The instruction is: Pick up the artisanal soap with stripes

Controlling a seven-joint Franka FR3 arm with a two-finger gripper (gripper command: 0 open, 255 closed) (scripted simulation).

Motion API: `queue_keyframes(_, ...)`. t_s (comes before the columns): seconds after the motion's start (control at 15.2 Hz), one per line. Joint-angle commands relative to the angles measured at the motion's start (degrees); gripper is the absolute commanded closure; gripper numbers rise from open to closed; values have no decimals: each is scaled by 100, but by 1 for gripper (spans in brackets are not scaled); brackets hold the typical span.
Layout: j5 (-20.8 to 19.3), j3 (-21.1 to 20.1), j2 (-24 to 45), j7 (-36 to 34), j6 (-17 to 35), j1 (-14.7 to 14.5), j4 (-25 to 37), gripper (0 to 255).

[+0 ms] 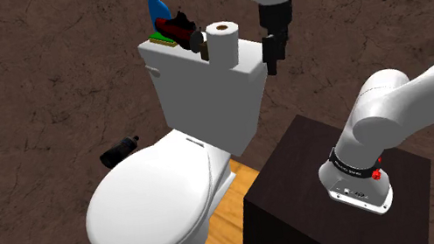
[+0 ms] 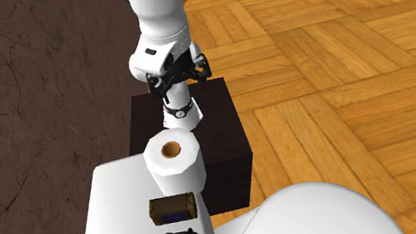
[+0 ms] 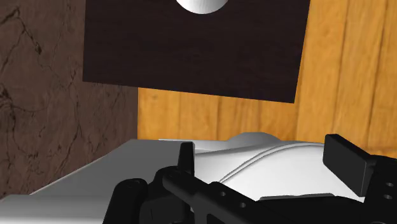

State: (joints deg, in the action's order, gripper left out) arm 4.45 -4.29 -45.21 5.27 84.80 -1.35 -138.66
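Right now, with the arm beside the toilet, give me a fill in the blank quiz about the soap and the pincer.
1. The striped soap lies on the lid of the toilet ___.
2. The white ___ stands upright between the soap and the pincer.
3. The pincer's fingers are ___, holding nothing.
Missing words: tank; toilet paper roll; open.
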Motion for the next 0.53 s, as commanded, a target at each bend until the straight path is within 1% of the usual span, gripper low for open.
queue_keyframes(0.0,0,0,0,0,0,0,0,0)
queue_keyframes(0.26,-386,656,466,1392,383,-148,265,0)
queue_keyframes(0.46,-551,1110,929,2423,657,-289,588,0)
